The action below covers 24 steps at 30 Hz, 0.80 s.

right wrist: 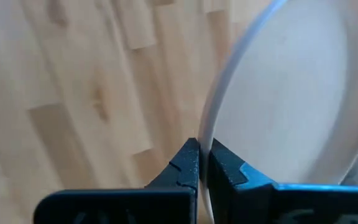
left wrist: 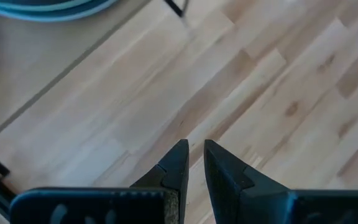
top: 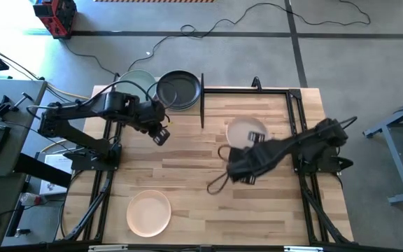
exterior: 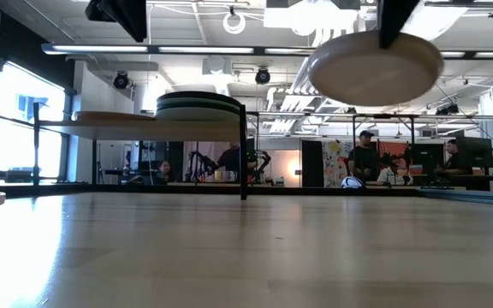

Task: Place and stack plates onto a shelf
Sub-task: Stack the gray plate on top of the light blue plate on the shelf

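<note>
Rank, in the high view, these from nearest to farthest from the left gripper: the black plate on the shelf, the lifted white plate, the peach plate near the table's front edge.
From the left gripper:
1. Black plate, on the shelf just beyond it.
2. White plate, toward the right side, pinched by the right gripper.
3. Peach plate, at the near edge.
</note>
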### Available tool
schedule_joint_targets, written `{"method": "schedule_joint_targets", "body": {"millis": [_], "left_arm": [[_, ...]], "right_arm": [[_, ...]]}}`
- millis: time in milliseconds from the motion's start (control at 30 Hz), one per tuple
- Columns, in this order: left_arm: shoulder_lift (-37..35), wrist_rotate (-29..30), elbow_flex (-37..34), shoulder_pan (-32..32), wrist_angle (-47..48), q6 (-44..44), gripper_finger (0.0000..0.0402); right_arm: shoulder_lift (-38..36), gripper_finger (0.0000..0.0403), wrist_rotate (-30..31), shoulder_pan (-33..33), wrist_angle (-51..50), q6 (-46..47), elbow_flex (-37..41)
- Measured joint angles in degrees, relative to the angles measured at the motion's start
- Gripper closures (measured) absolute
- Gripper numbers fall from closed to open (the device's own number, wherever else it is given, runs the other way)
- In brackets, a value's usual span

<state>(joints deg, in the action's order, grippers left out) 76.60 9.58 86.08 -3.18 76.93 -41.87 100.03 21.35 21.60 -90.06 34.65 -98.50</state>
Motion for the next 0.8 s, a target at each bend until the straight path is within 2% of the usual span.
{"method": "schedule_joint_targets", "body": {"millis": [267,400,667,800], "left_arm": [[0.00,0.01,0.00,-4.23,0.07,-5.60,0.0360],[0.00,0.61,0.00,-5.91,0.48,-5.38,0.0360],[2.29,-0.22,0.00,-7.51,5.04,-6.16,0.0332],[5.19,-1.32,-0.01,-8.22,4.46,-9.16,0.0308]], "right_arm": [[-2.55,0.0403,2.73,-9.08,0.59,-18.71,0.00],[-2.65,0.0403,2.70,-11.93,3.57,-29.06,0.00],[-2.65,0.0403,2.02,-13.93,12.38,-58.72,0.00],[-2.65,0.0403,-1.57,-14.14,17.37,-72.42,0.00]]}}
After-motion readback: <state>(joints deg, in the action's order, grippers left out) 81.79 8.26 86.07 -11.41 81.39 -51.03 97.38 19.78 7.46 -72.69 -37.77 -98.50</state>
